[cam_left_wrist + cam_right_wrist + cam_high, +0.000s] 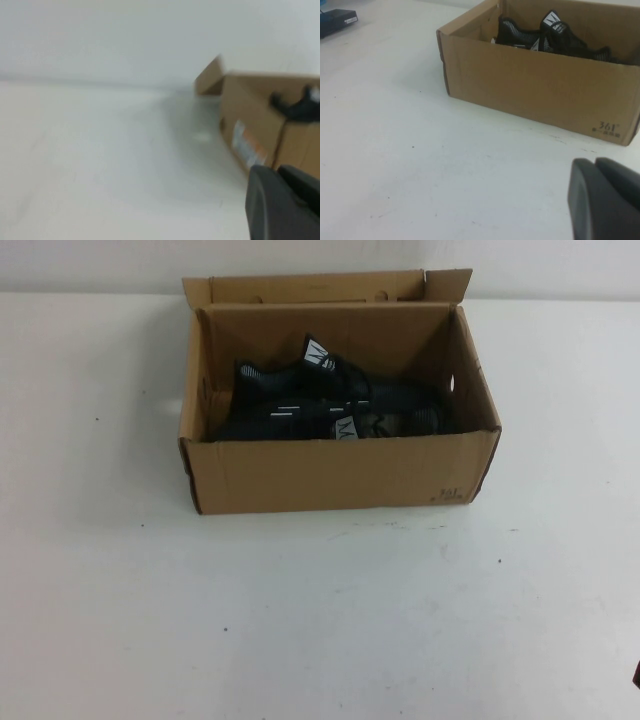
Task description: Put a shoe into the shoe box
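Note:
The brown cardboard shoe box (330,475) stands open at the table's middle back, its lid flap (320,288) raised behind. Two black mesh shoes lie inside it, one toward the back (290,385) and one along the front wall (385,420), both with white-marked tongue tags. My left gripper (276,170) is shut and empty, low over the table off the box's left end (250,125). My right gripper (595,162) is shut and empty, over the table in front of the box (530,85); the shoes (555,32) show above its rim. Neither gripper appears in the high view.
The white table (300,620) stretches bare in front of and beside the box. A white label (245,145) is stuck on the box's left end. A dark blue flat object (337,21) lies far off on the table in the right wrist view.

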Controlling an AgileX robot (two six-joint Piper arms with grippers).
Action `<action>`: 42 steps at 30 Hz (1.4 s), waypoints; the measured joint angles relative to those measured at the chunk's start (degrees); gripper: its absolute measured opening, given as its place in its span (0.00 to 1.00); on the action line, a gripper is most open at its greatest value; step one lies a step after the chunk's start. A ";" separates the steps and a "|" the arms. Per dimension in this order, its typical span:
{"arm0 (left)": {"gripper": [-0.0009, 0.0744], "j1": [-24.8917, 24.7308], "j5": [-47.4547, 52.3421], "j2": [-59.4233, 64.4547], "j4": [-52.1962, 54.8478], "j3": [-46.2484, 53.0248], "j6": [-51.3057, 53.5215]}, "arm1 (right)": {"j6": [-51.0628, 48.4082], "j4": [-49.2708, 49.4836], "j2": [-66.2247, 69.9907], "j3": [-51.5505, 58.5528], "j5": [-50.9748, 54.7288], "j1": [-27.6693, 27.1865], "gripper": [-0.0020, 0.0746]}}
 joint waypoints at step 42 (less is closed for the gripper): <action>0.01 1.11 8.77 -0.13 4.11 6.73 -5.57 | 0.00 -5.06 -10.38 1.44 2.17 -11.12 0.00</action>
